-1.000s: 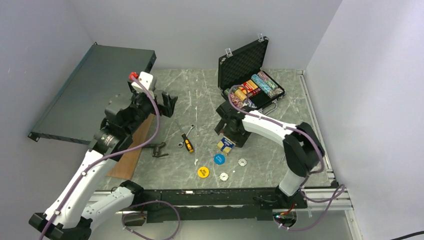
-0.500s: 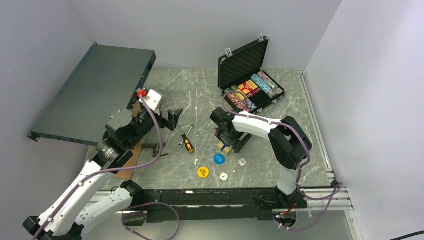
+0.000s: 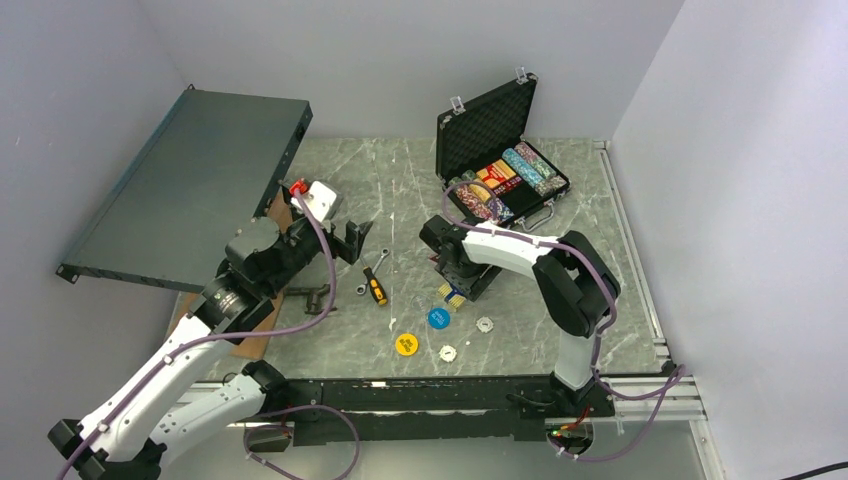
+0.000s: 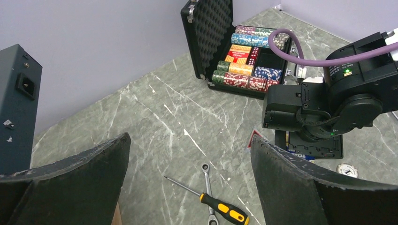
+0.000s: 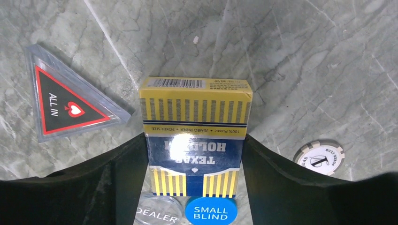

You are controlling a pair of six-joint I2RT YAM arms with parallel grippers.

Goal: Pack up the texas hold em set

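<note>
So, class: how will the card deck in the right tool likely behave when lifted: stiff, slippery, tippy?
Probably stiff: the card deck is a squared box. Possibly slippery: its face shows glare. Unlikely to roll; the right tool grips its flat sides.

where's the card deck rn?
Right wrist view: card deck on the table between the jaws of the right gripper, ALL IN triangle to its left, SMALL BLIND button below.

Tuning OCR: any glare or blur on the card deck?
Right wrist: card deck sharp, print readable, slight glare on its blue band. Top external: deck tiny, partly under the right arm, text unreadable. Left wrist: case crisp, no glare.
</note>
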